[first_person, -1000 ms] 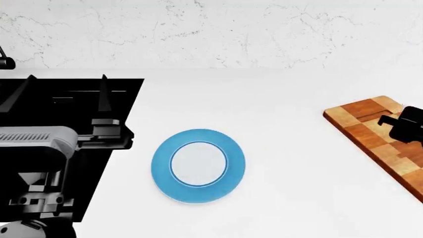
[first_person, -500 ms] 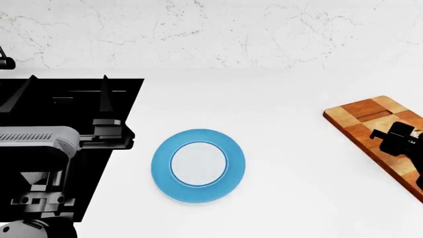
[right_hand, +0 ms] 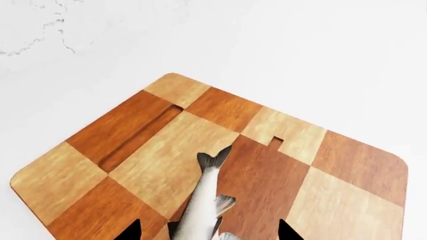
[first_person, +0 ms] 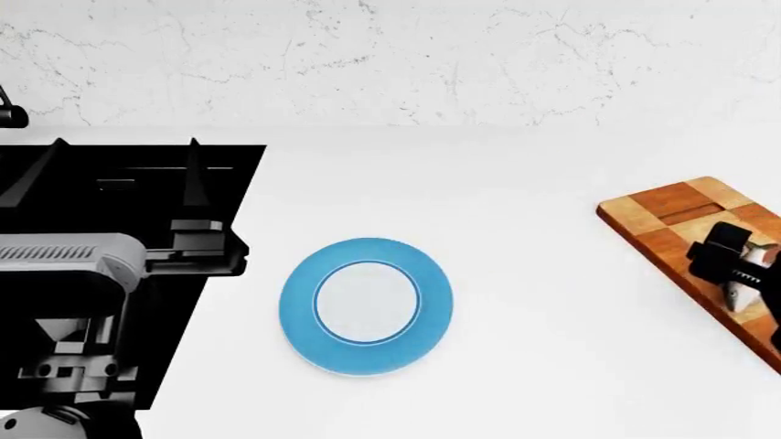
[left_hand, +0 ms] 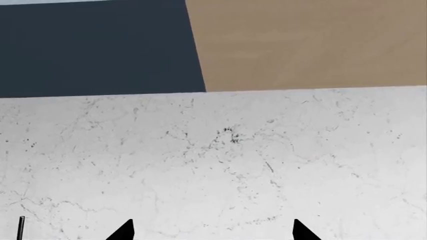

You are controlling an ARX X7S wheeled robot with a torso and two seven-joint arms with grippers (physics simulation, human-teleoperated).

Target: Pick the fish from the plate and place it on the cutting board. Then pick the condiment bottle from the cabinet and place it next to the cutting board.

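No readable text or labels anywhere

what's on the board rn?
The fish lies on the cutting board, tail toward the board's middle, between the right gripper fingertips. Its head end is cut off by the wrist view's edge. The plate is bare.

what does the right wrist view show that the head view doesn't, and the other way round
Only the right wrist view shows the fish clearly, lying on the board between the right end effector's spread tips. Only the head view shows the empty plate, the black stovetop and the left arm. Both show the cutting board on the white counter.
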